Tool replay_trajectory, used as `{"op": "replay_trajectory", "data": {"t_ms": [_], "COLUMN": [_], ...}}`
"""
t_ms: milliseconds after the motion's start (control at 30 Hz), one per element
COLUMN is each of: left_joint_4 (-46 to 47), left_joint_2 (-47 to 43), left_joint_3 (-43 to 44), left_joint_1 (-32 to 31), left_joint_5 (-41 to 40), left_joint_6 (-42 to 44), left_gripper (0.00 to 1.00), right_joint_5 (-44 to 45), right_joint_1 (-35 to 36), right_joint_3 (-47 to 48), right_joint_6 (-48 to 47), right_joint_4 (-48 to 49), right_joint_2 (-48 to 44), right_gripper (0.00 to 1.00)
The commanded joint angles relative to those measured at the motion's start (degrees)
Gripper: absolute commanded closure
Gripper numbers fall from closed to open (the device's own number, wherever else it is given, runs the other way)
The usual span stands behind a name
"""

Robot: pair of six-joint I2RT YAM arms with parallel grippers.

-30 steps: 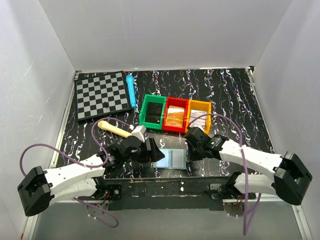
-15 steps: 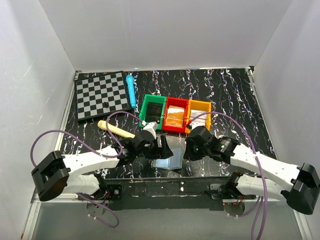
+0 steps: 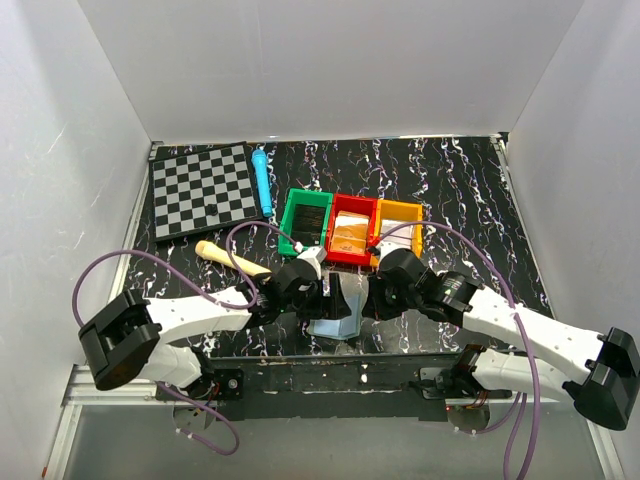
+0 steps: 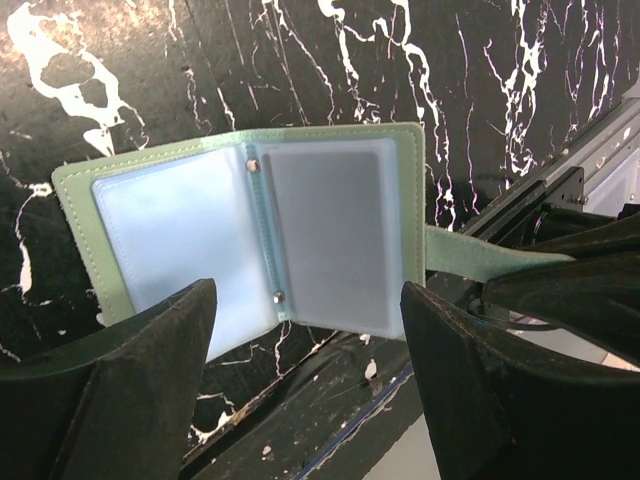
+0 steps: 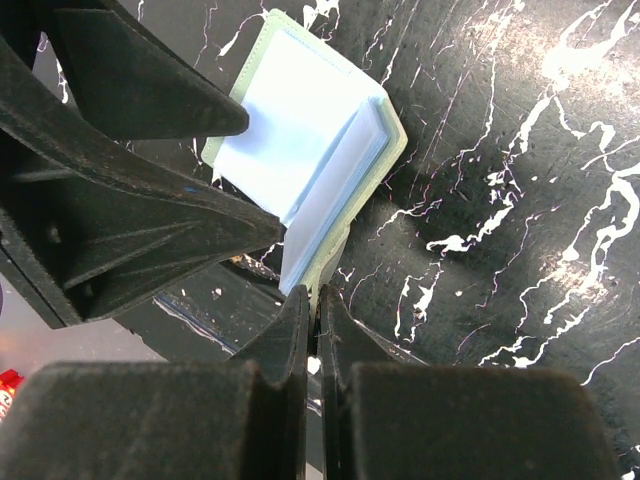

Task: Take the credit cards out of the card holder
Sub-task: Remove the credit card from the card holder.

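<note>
Centrally, at the near edge of the table (image 3: 470,200), the card holder (image 4: 250,235) is seen lying open, its two pale blue panels turned upward and its grey-green cover showing as a border. It is straddled from above by the left gripper (image 4: 305,300), whose fingers (image 4: 130,390) are held wide apart, one on either side of the holder; whether it is touched by them cannot be made out. The side tab (image 4: 470,258) is pinched by the right gripper (image 5: 313,305), whose jaws are pressed together on it, and the panel on that side is seen raised off the surface in the right wrist view. The table is black with white marbled veins and is enclosed by plain white walls (image 3: 330,70). Farther back are set a chessboard (image 3: 200,190), a blue toy microphone and a row made up of a green bin (image 3: 290,222), a red bin (image 3: 355,200) and an orange bin (image 3: 400,205); a wooden handle (image 3: 228,258) is laid near the left arm. Compared with a second ago, the grippers have been brought closer together, the left one has been moved from beside the holder to over it, and the holder, then flat, has been tilted up at its right side.
</note>
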Motion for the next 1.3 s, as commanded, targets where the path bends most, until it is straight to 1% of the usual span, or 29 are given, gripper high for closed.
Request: {"op": "replay_trajectory", "data": {"t_ms": [0,300,333,400,433,667,767,933,1100,1267], "left_joint_4": [2.3,2.3,3.9,4.0,4.2,4.3,4.5,5.2,5.1,4.2], "left_joint_2": [1.5,4.8,5.0,5.3,5.4,6.1,5.6,2.7,2.5,3.8], "left_joint_3": [2.4,3.5,3.6,3.5,3.6,3.7,3.6,2.4,2.3,2.8], "left_joint_1": [-0.3,-0.9,-0.9,-1.0,-1.1,-1.2,-1.3,-1.3,-1.3,-1.5], "left_joint_5": [1.3,1.9,2.0,2.0,2.0,2.1,1.9,1.0,1.2,1.0], "left_joint_6": [1.5,2.2,2.3,2.3,2.4,2.6,2.5,2.0,2.1,2.2], "left_gripper": [0.27,0.34,0.34,0.36,0.36,0.4,0.4,0.35,0.34,0.36], "right_joint_5": [-0.9,-0.9,-0.9,-0.9,-2.5,-2.9,-2.7,-2.5,-2.6,-2.4], "right_joint_1": [0.3,0.3,0.3,0.3,0.3,0.3,0.3,0.3,0.3,0.3], "right_joint_3": [2.6,1.9,1.9,1.9,2.0,2.2,2.2,2.0,2.1,2.7], "right_joint_6": [-0.7,-0.3,-0.3,-0.4,-0.4,-0.5,-0.5,-0.5,-0.6,-0.5], "right_joint_4": [2.4,3.0,3.0,3.0,2.9,2.8,2.6,2.4,2.4,1.8], "right_joint_2": [0.4,0.6,0.6,0.8,0.9,1.1,1.0,0.8,0.9,0.4], "right_gripper": [0.99,0.99,0.99,0.99,0.99,0.99,0.99,0.99,0.99,0.99]}}
